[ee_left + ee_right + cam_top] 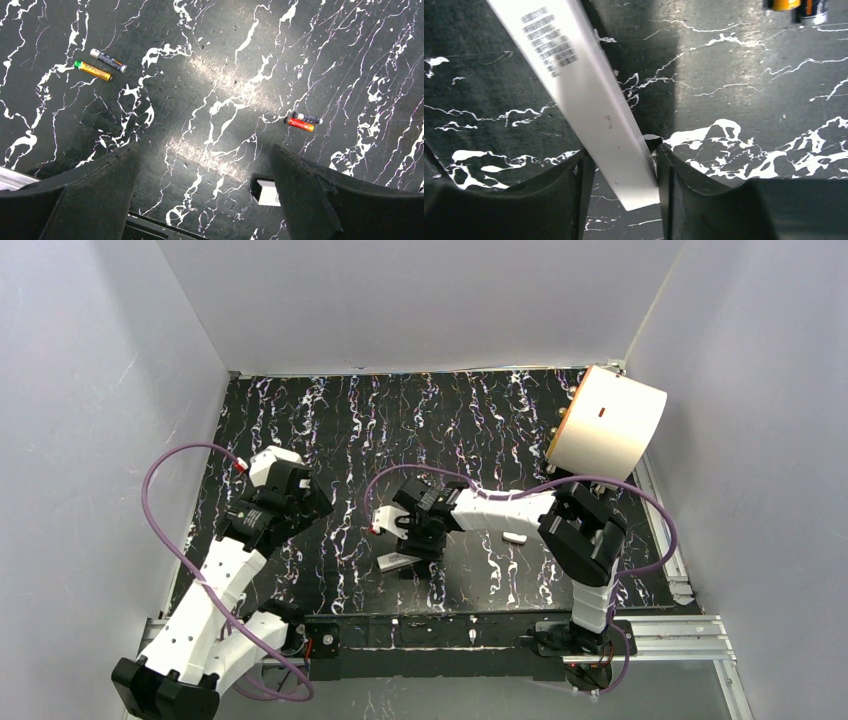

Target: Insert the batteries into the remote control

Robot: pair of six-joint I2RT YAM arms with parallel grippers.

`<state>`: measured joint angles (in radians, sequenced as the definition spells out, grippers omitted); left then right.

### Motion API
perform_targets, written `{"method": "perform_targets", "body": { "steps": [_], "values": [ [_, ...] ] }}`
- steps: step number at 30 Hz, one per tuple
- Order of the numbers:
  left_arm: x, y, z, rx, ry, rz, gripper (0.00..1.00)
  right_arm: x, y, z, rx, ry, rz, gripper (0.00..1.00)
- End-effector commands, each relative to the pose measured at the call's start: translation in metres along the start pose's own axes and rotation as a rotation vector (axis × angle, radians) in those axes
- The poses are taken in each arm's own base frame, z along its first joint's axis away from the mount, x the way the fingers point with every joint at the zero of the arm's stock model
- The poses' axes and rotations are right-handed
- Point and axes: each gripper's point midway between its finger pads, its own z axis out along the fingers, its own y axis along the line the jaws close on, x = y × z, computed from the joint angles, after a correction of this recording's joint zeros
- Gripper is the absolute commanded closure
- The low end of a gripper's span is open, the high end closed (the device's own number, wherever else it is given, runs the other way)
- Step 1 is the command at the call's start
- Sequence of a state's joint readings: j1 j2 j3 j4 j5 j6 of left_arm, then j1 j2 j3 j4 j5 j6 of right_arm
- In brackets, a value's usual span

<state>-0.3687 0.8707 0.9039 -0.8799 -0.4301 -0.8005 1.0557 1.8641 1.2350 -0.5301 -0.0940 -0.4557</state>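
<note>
A long white remote control [589,95] lies slanted on the black marbled table. My right gripper [621,155] has closed on its near end, a finger touching each long edge. From above, the remote [398,562] shows just below that gripper [402,538]. Two batteries [799,6] sit at the top right edge of the right wrist view. In the left wrist view, one pair of batteries [101,65] lies at the upper left and a red and a black one [301,121] lie at the right. My left gripper [204,150] hangs open above bare table, holding nothing.
A small white oblong piece [514,537] lies right of the right gripper. A big white cylinder [608,422] stands at the back right corner. Grey walls enclose the table, and a metal rail [650,635] runs along the near edge. Purple cables loop from both arms.
</note>
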Motion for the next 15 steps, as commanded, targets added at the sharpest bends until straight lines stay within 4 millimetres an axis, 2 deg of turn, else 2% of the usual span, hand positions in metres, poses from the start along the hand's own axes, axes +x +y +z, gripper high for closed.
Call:
{"method": "perform_targets", "body": {
  "steps": [1, 5, 6, 10, 15],
  "values": [
    [-0.019, -0.006, -0.004, 0.01, -0.057, -0.01, 0.02, -0.006, 0.007, 0.003, -0.04, -0.007, -0.038, 0.53],
    [-0.023, -0.006, -0.006, 0.01, -0.072, -0.002, 0.02, -0.009, 0.0, 0.004, 0.012, -0.027, -0.016, 0.88],
    [-0.024, -0.006, -0.007, 0.012, -0.075, -0.004, 0.02, -0.011, -0.003, 0.002, 0.032, -0.041, -0.01, 0.91],
    [-0.025, -0.004, -0.009, 0.014, -0.085, -0.009, 0.02, -0.029, -0.01, -0.017, 0.095, -0.143, -0.004, 0.96],
    [-0.024, -0.003, -0.01, 0.02, -0.092, -0.036, 0.01, -0.064, -0.027, -0.059, 0.18, -0.362, 0.049, 0.97]
  ]
}}
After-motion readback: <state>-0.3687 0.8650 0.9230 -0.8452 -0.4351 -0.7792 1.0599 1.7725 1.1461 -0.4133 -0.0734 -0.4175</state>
